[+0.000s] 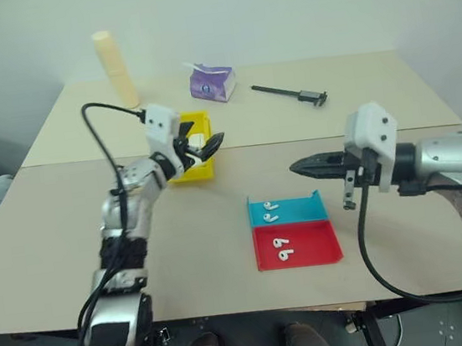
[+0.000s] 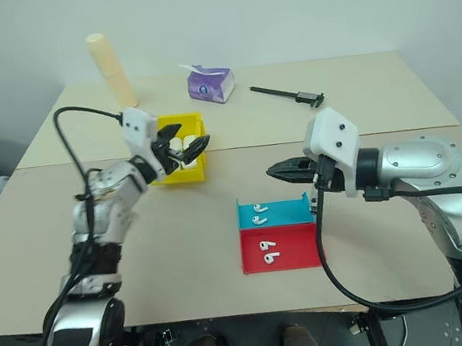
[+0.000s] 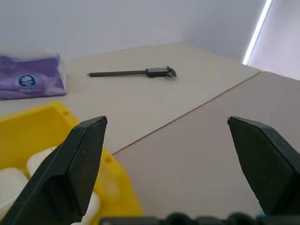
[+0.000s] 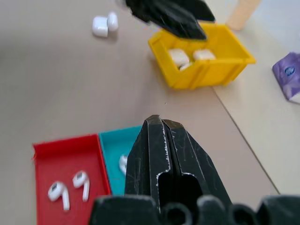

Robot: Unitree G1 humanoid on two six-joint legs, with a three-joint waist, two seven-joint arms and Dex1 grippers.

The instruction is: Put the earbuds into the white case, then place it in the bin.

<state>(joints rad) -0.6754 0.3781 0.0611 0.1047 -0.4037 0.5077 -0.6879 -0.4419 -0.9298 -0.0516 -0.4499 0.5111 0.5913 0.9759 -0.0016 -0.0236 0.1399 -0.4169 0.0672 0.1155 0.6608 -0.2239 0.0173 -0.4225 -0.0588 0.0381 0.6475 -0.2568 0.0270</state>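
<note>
The bright yellow rectangular plastic bin (image 2: 184,149) already has glossy white rounded cases (image 4: 186,56) sitting inside. The left gripper (image 2: 186,147) hovers right over the bin with fingers spread wide, holding nothing. The right gripper (image 2: 285,170) is pinched fully closed, empty, off toward the blue tray (image 2: 279,211) and red tray (image 2: 295,249), each holding tiny white earbuds (image 2: 268,251).

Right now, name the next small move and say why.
Probably send the left gripper, open and empty over the yellow bin, to the open white case on the table: cases already lie in the bin, while earbuds wait in the trays.
</note>
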